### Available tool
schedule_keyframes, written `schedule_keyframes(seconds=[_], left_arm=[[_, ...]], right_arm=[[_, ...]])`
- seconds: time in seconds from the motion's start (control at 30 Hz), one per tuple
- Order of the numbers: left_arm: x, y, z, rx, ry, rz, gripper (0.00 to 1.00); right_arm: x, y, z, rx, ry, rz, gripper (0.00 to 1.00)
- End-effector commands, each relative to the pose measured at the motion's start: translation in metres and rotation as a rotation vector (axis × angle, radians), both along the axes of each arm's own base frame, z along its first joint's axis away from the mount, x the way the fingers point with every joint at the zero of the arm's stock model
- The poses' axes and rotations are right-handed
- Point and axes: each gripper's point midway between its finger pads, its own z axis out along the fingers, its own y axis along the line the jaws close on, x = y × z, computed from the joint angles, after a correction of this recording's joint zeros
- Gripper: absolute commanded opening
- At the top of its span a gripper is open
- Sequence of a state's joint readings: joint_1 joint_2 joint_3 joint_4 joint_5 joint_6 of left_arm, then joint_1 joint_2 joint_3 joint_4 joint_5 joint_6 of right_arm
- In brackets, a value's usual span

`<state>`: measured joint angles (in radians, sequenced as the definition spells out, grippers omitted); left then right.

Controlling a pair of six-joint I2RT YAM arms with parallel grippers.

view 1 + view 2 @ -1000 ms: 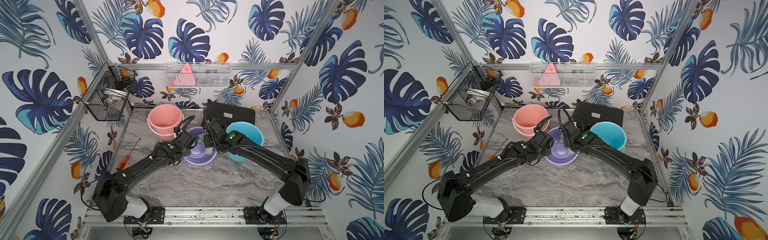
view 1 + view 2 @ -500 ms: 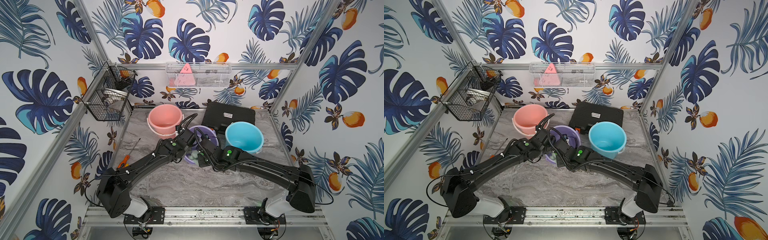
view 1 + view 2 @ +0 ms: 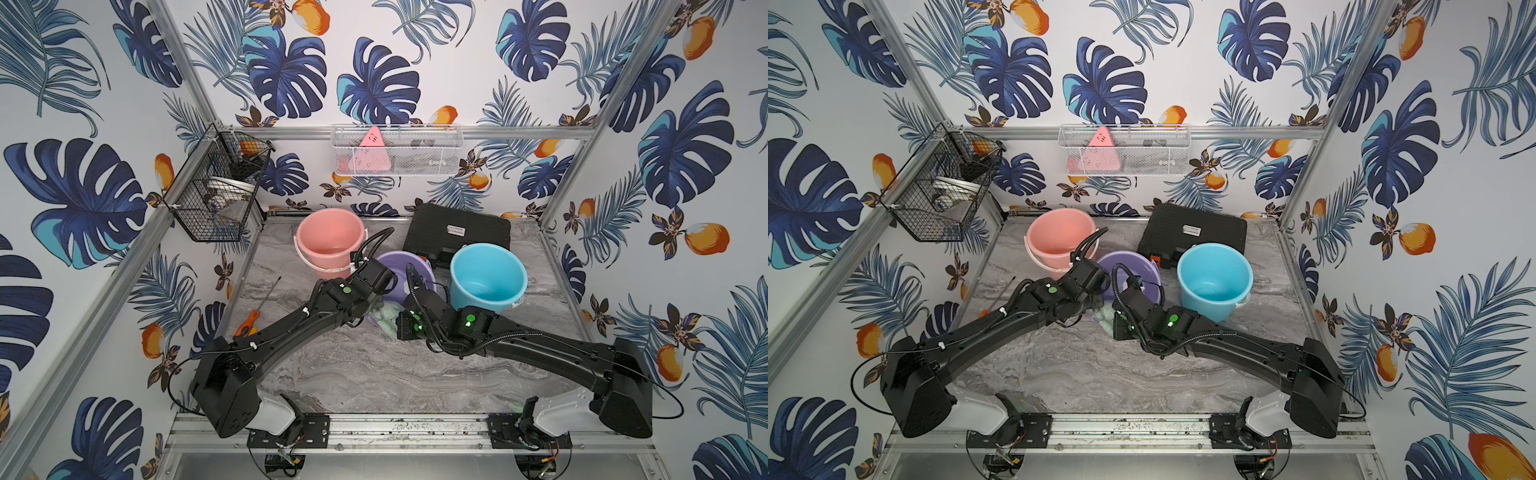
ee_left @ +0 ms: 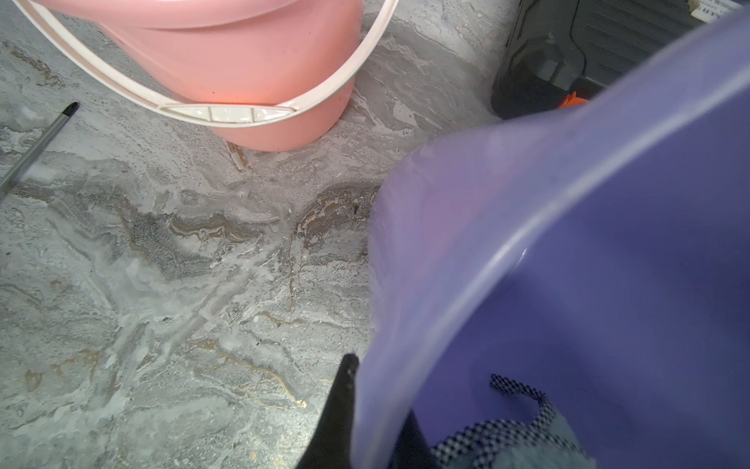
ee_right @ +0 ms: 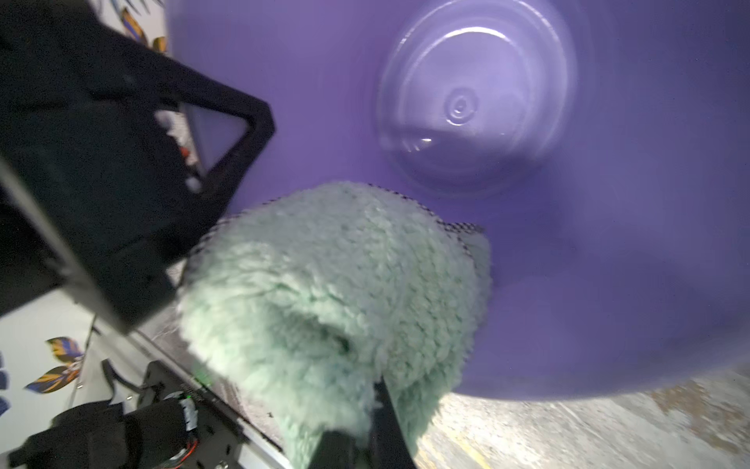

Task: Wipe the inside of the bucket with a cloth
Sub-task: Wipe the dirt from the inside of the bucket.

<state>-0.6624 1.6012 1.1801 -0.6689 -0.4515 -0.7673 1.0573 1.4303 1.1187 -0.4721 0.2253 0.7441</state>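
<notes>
At the mouth of the purple bucket [image 5: 568, 243], against its inside wall just past the rim: cloth [image 5: 332, 292], pale green, fleecy, with black-and-white check trim, bunched.

- Right fingers [image 5: 389, 426]: clamped together on the near end of the cloth.
- Purple bucket: tilted, mouth up and towards the arm bases, rim well above the surface; the round base shows deep inside in the right wrist view.
- Left fingers [image 4: 341, 406]: closed on the bucket's rim, one outside the wall and one inside.
- Pink bucket [image 3: 330, 235]: upright, just behind and to the left of the purple one, white handle lowered against its side.
- Blue bucket [image 3: 486, 274]: upright, just to the right of the purple one.
- Black case [image 3: 459, 232]: flat and closed with a white label, at the rear behind the blue bucket.
- Screwdriver [image 3: 257, 307]: orange handle, lying by the surface's left edge, apart from the buckets.
- Surface [image 3: 374, 374]: grey marble pattern with brownish veins, bare in front of the arms.
- Front rail [image 3: 395, 432]: aluminium, carrying both arm bases.
- Black wire basket [image 3: 216, 195]: hung on the left wall's frame; contents unclear.
- White mesh shelf [image 3: 397, 149]: on the back wall, holding a pink triangular item [image 3: 370, 153].
- Walls: white paper printed with blue leaves and orange fruit, framed by aluminium posts.
</notes>
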Motion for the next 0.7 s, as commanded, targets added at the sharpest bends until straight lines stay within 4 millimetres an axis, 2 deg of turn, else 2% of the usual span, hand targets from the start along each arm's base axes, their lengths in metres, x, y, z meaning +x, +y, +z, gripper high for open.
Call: schedule_keyframes(seconds=[0.0,0.13,0.17,0.27,0.4,0.47,0.67], left_arm=[[-0.002,0.003,-0.001,0.026,0.013,-0.008,0.00],[-0.002,0.003,0.001,0.027,0.013,-0.019,0.00],[-0.002,0.003,0.001,0.030,0.015,-0.023,0.00],[-0.003,0.002,0.002,0.023,0.017,-0.035,0.00],[-0.005,-0.001,-0.001,0.019,0.034,-0.057,0.00],[-0.007,-0.002,-0.004,0.011,0.041,-0.066,0.00],[-0.010,-0.006,-0.012,-0.003,0.064,-0.082,0.00]], right_arm=[[0.007,-0.048,-0.006,-0.177,-0.035,-0.109,0.00],[0.023,-0.080,0.008,-0.241,-0.082,-0.182,0.00],[0.030,-0.086,0.016,-0.248,-0.094,-0.202,0.00],[0.052,-0.105,0.022,-0.281,-0.102,-0.245,0.00],[0.086,-0.110,0.031,-0.276,-0.124,-0.260,0.00],[0.103,-0.104,0.036,-0.279,-0.143,-0.256,0.00],[0.136,-0.048,0.048,-0.171,-0.152,-0.144,0.00]])
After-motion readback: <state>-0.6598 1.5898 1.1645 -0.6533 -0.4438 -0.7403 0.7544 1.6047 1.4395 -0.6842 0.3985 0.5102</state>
